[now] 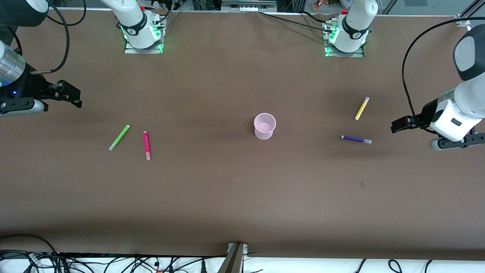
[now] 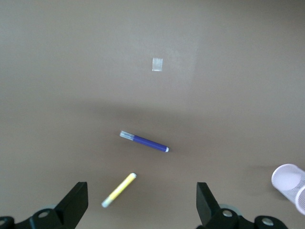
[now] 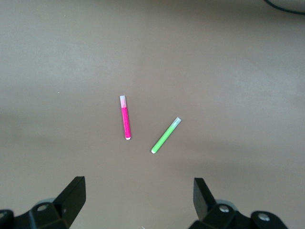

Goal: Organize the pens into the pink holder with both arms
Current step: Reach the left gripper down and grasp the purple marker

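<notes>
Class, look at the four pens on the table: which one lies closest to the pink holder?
The purple pen. It lies toward the left arm's end of the pink holder; the yellow pen, magenta pen and green pen lie farther away.

Translucent plastic holder (image 1: 264,126); matt brown table (image 1: 235,189)

Left gripper (image 2: 142,202) is hovering w/ fingers (image 2: 76,202) spread wide apart, nothing btwn them, over the brown tabletop (image 2: 71,71). Purple pen (image 2: 144,142) is lying flat, pale tip at one end. Yellow pen (image 2: 119,190) is lying flat near it, not touching, at a different angle. Pink holder (image 2: 290,183) is showing at frame edge, well apart from both pens. Small pale patch (image 2: 157,64) is sitting on the tabletop.
</notes>
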Tool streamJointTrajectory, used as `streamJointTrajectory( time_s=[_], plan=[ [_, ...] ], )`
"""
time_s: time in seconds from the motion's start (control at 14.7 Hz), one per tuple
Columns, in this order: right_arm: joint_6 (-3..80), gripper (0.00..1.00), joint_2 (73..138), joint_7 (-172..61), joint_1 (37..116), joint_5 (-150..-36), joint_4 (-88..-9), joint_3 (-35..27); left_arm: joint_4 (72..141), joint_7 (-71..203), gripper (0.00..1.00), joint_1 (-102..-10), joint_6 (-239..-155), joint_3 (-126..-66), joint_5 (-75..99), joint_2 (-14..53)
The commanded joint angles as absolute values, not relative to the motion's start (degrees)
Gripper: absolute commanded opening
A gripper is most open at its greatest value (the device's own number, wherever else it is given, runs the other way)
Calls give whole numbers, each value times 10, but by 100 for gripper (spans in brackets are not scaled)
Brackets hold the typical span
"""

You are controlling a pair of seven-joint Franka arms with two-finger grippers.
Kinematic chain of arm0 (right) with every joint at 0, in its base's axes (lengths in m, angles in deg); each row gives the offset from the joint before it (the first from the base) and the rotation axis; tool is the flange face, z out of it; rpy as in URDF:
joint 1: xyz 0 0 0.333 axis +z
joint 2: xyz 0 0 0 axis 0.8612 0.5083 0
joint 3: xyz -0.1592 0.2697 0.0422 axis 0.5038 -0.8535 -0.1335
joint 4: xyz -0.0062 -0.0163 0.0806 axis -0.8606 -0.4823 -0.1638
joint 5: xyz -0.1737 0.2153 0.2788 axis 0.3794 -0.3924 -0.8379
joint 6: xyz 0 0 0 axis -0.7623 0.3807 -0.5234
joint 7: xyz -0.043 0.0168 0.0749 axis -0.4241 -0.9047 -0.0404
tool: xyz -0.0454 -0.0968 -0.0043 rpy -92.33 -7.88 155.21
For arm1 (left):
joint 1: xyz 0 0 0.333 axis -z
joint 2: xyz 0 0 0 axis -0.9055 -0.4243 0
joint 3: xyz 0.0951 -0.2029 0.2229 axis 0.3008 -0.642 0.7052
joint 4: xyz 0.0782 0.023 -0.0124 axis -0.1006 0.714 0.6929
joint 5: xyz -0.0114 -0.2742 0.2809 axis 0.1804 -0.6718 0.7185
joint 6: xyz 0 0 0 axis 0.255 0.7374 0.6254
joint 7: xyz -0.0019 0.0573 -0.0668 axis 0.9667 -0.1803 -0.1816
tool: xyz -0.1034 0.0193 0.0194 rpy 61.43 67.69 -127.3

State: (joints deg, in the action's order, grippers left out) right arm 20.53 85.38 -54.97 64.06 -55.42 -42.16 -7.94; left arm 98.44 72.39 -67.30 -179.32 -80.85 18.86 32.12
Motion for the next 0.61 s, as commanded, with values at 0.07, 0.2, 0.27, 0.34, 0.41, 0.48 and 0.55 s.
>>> streamJointTrajectory(
  time_s=[0.07,0.2,0.27,0.34,0.41,0.48,0.55],
  plan=[
    [215,100,845,-551,638,-564,-431,-80,1027,813,100,-678,-1853,-809,174,306],
    [217,100,845,-551,638,-565,-431,-80,1070,875,100,-674,-1894,-810,181,306],
    [217,100,845,-547,638,-565,-431,-82,1093,906,100,-672,-1916,-809,181,306],
    [217,100,845,-546,639,-565,-431,-84,1116,943,100,-670,-1941,-810,182,305],
    [217,100,844,-546,639,-565,-431,-84,1141,981,100,-667,-1967,-811,183,305],
    [216,100,844,-546,639,-565,-431,-84,1166,1014,100,-664,-1991,-811,190,304],
    [216,100,844,-546,639,-564,-431,-84,1190,1054,100,-659,-2020,-810,194,300]
  ],
)
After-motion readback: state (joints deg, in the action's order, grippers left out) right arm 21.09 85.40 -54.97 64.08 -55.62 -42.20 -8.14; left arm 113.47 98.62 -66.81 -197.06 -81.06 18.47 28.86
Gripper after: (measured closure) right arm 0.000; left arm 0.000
